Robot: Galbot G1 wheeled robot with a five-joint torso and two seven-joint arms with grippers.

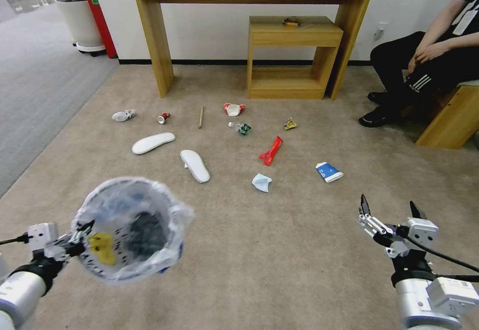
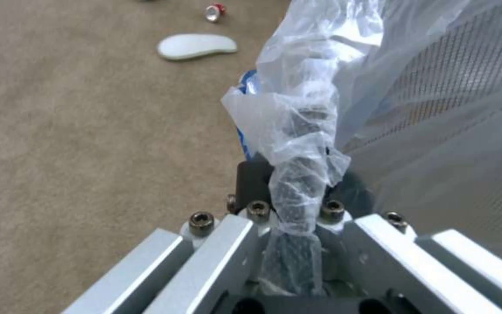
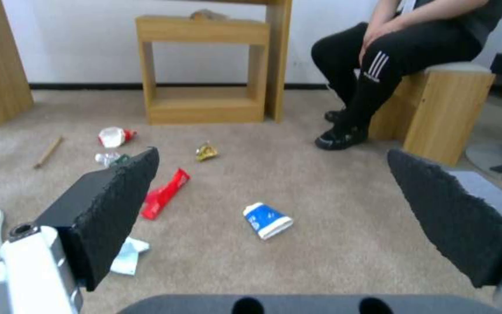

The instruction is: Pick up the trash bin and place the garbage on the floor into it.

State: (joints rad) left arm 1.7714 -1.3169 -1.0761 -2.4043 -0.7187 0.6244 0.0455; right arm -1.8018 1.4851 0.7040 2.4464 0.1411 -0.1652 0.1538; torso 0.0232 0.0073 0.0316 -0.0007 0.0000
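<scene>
Left hand [image 1: 82,235] clamped on bin [image 1: 130,230] rim and liner, bin lifted off floor. Right hand [image 1: 389,210] spread wide, empty, right of bin. Garbage beyond bin: mask [image 1: 261,181] light, limp; pinch at fold.

Beige carpet [image 1: 279,250] strewn with garbage [image 1: 194,165]

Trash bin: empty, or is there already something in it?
Not empty: the trash bin, held at its rim by the left gripper, has something yellow and a dark mass inside. What they are, cannot tell.
</scene>
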